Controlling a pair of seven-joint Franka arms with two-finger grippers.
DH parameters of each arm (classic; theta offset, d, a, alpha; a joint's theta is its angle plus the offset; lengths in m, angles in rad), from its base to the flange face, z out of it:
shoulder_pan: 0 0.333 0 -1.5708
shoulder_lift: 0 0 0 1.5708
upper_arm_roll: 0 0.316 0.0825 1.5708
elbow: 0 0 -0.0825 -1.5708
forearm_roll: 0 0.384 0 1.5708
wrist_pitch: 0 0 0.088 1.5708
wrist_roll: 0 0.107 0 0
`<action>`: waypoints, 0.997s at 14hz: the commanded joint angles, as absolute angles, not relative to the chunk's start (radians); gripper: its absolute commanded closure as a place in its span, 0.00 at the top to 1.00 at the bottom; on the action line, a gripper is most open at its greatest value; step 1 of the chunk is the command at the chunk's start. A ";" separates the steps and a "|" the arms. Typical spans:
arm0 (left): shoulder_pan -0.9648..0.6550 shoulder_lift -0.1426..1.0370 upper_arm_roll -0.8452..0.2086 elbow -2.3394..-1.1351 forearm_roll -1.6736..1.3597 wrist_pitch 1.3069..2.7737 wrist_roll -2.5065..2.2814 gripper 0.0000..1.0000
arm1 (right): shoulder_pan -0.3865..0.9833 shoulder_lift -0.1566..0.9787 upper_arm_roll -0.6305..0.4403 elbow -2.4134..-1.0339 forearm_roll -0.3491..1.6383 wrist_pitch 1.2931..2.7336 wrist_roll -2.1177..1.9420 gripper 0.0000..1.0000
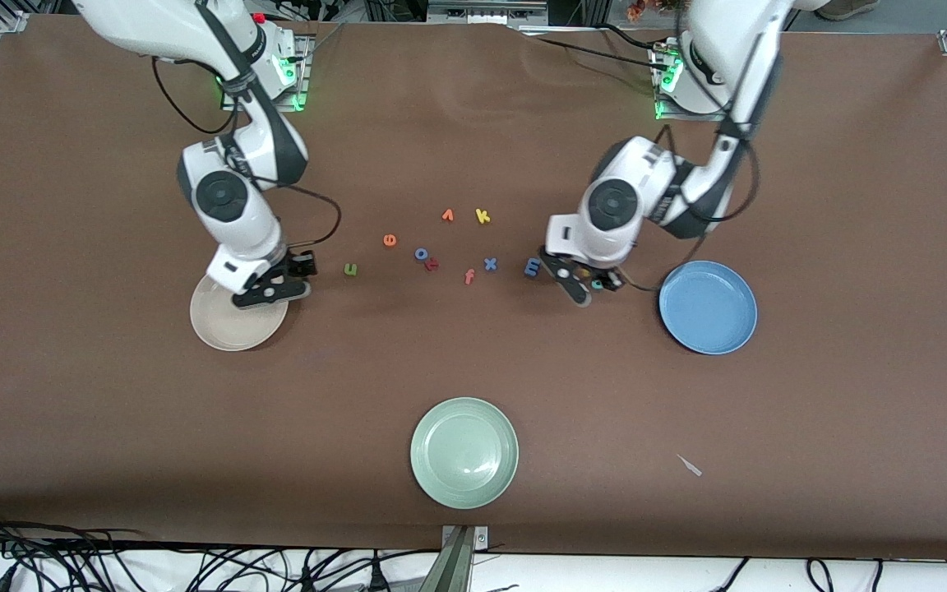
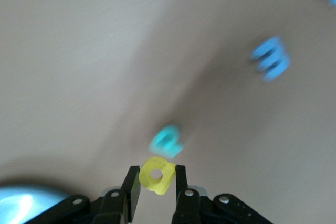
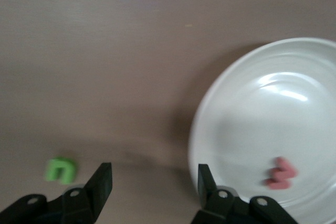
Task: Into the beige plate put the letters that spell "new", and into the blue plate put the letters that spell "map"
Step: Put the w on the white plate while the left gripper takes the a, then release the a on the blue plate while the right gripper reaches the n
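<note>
Worktop: wide brown matte worktop (image 1: 473,370), flat; cables hang along the edge nearest the front camera, metal frame parts at the corners near the arms' bases.
Beige plate: round shallow cream-beige plate (image 1: 223,327), toward the right arm's end; salmon-pink foam letter w (image 3: 281,173) lies flat inside it.
Right gripper: black two-finger right gripper (image 1: 270,289) hangs over the beige plate's rim, jaws apart, nothing between them.
Letter n: lime-green foam letter n (image 1: 350,269) flat on the worktop, between the beige plate and the letter group; its open side points away from the front camera.
Letter e: orange foam letter e (image 1: 390,240), flat, just farther from the front camera than the n.
Blue plate: round shallow medium-blue plate (image 1: 708,307), toward the left arm's end, no letters seen in it.
Left gripper: black two-finger left gripper (image 1: 581,284) low, between the letter group and the blue plate, jaws clamped on the yellow foam letter a (image 2: 157,174).
Letter p: teal foam letter p (image 2: 166,141) on the worktop, just beside the held a; orientation unclear.
Letter m: blue foam letter m (image 1: 532,266), flat, near the left gripper, its long axis roughly across the worktop's length.
Other: pale green round plate (image 1: 464,452) nearest the front camera; misc. letters mid-worktop, e.g. yellow foam letter k (image 1: 482,216).
</note>
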State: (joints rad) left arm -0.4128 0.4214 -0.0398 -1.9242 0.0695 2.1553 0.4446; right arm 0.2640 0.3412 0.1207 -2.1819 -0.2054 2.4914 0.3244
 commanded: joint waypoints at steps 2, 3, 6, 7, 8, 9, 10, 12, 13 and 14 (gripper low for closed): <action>-0.227 0.407 -0.051 -1.914 0.100 2.115 0.673 0.06 | 0.262 0.321 0.227 -2.192 -0.195 2.457 0.521 0.74; -0.198 0.413 -0.049 -1.913 0.100 2.120 0.711 0.06 | 0.265 0.321 0.229 -2.197 -0.195 2.457 0.540 0.74; -0.089 0.468 -0.051 -1.895 0.103 2.137 0.761 0.26 | 0.265 0.319 0.250 -2.212 -0.199 2.460 0.592 0.74; -0.068 0.474 -0.057 -1.894 0.097 2.141 0.775 0.95 | 0.267 0.324 0.250 -2.212 -0.199 2.467 0.594 0.74; -0.074 0.471 -0.058 -1.887 0.101 2.138 0.785 1.00 | 0.267 0.331 0.250 -2.212 -0.201 2.476 0.594 0.74; -0.078 0.468 -0.060 -1.867 0.100 2.128 0.785 1.00 | 0.267 0.339 0.250 -2.220 -0.201 2.499 0.594 0.74; -0.081 0.466 -0.061 -1.856 0.095 2.115 0.772 1.00 | 0.267 0.348 0.250 -2.236 -0.201 2.532 0.595 0.74; -0.087 0.460 -0.087 -1.850 0.083 2.103 0.738 1.00 | 0.267 0.359 0.250 -2.276 -0.199 2.604 0.601 0.74; -0.089 0.453 -0.109 -1.850 0.083 2.094 0.685 1.00 | 0.267 0.359 0.249 -2.283 -0.199 2.609 0.606 0.74; -0.089 0.451 -0.133 -1.850 0.083 2.085 0.610 1.00 | 0.267 0.359 0.249 -2.286 -0.199 2.614 0.606 0.74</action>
